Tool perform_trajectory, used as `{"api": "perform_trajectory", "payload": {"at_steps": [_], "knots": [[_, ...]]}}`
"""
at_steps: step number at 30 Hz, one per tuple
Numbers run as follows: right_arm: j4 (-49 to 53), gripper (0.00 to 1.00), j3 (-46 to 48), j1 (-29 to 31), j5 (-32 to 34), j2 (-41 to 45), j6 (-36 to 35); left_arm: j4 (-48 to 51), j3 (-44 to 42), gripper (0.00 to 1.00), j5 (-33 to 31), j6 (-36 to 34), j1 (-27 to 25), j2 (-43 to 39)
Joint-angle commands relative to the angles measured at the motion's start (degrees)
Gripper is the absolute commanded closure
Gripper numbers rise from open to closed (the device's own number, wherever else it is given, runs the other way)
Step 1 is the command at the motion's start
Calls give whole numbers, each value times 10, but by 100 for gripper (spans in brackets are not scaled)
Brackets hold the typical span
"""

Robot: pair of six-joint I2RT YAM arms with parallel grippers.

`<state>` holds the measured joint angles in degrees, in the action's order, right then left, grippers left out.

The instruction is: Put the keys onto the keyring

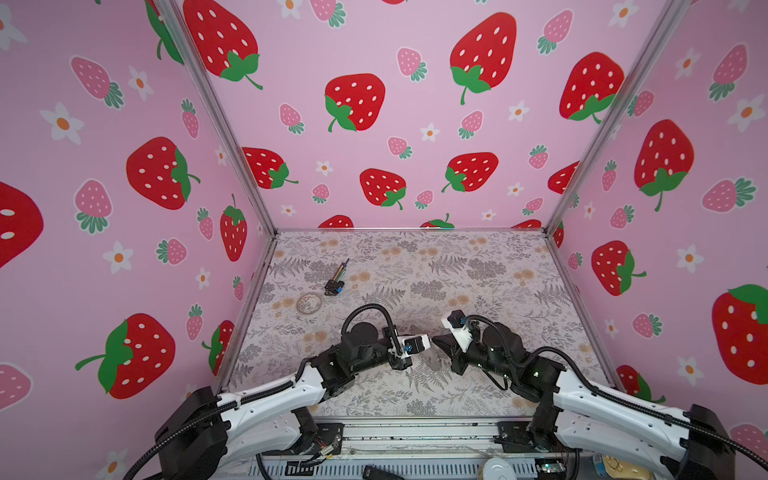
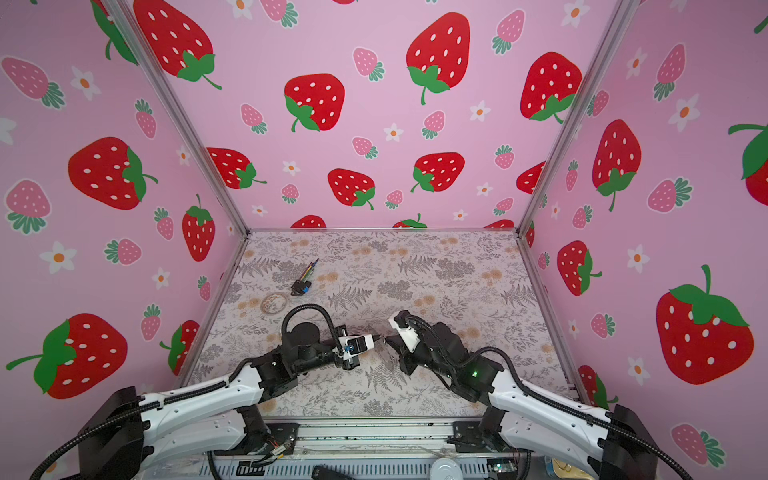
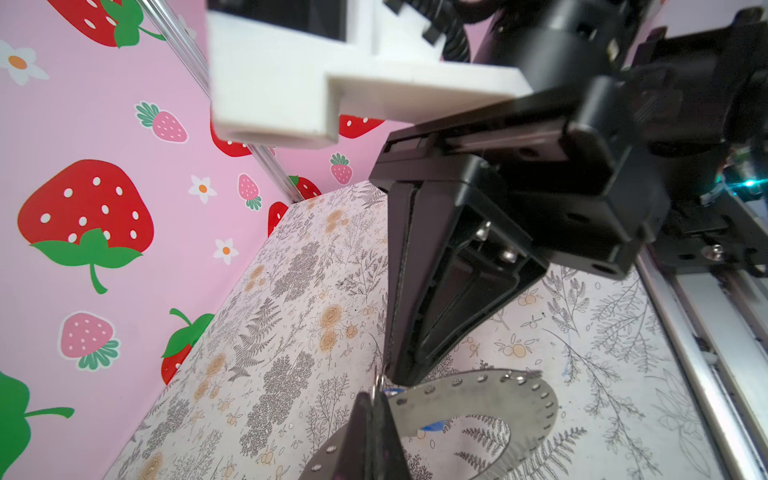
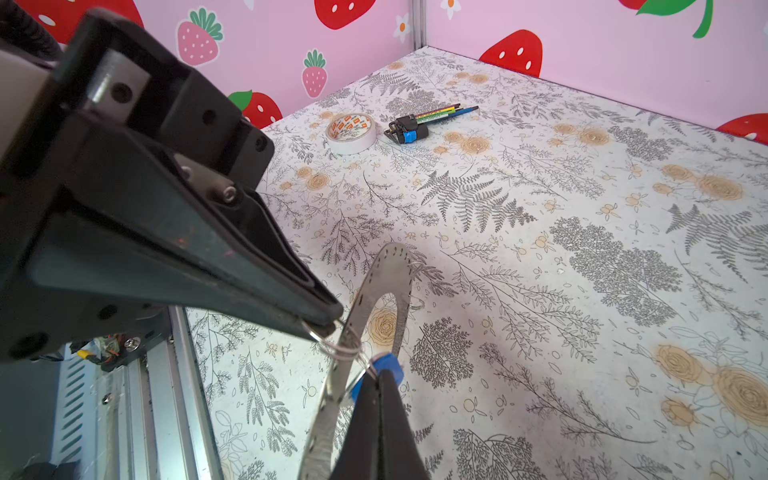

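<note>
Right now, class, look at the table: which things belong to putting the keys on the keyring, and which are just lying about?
Belong to the job: keys, pinched by the right gripper; grey keyring; small wire loop, pinched by the left gripper.
Just lying about: tape roll; black-and-blue plug with coloured wires.

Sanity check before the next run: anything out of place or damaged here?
Nothing spilled or broken. Only the grey ring stands out: it is tilted steeply up between the shut left gripper and right gripper, not flat on the table.
</note>
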<state>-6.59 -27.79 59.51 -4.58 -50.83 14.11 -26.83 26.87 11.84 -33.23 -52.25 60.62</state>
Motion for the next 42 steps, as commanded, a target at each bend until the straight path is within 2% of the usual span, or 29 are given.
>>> {"api": "perform_trajectory", "payload": {"at_steps": [1, 10, 23, 35, 42], "knots": [[-1, 100, -20, -1, -14, 9, 17, -20, 21, 100, -37, -24, -3, -17], [-11, 100, -15, 0, -48, 48, -30, -3, 26, 100, -1, -31, -4, -10], [-14, 100, -15, 2, -71, 51, -86, 13, 33, 100, 33, -32, -4, 1], [-44, 100, -13, 3, -97, 39, -76, 18, 36, 100, 15, -33, -6, 8], [-48, 100, -13, 4, -83, 42, -68, 20, 37, 100, 2, -40, -8, 7]]}}
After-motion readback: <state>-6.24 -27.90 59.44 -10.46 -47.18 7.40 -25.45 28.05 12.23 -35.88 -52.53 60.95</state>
